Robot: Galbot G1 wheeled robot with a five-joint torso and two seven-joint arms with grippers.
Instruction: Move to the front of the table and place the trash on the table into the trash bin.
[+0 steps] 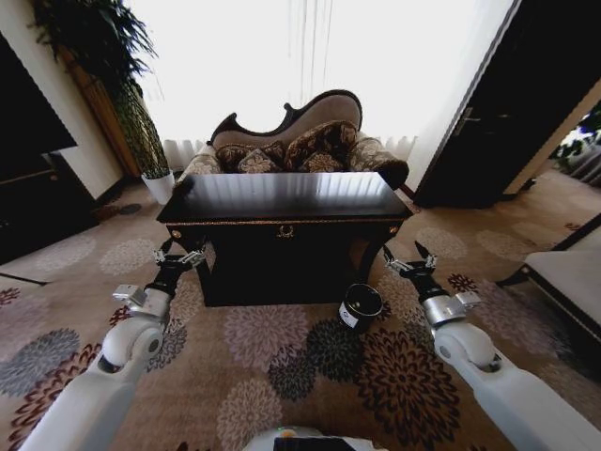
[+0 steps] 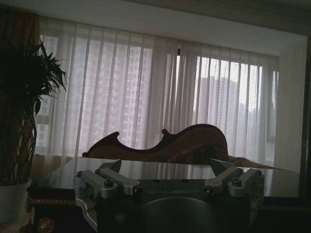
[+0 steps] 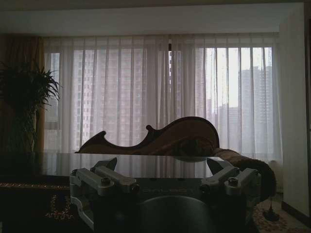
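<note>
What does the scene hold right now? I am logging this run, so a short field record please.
table: dark wood table, glossy top, ahead of the robot
trash on top: none visible
trash bin: black bin on the carpet by the table's front right
left gripper: open, raised short of the table's left front
right gripper: open, raised short of its right front
behind table: sofa

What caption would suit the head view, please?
Robot facing the table, both grippers open, bin on the carpet.

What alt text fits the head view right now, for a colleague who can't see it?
A dark wood table stands ahead on patterned carpet, with a black trash bin on the floor at its front right. The left gripper and right gripper, jaws open, flank the table's front; a sofa sits behind.
</note>
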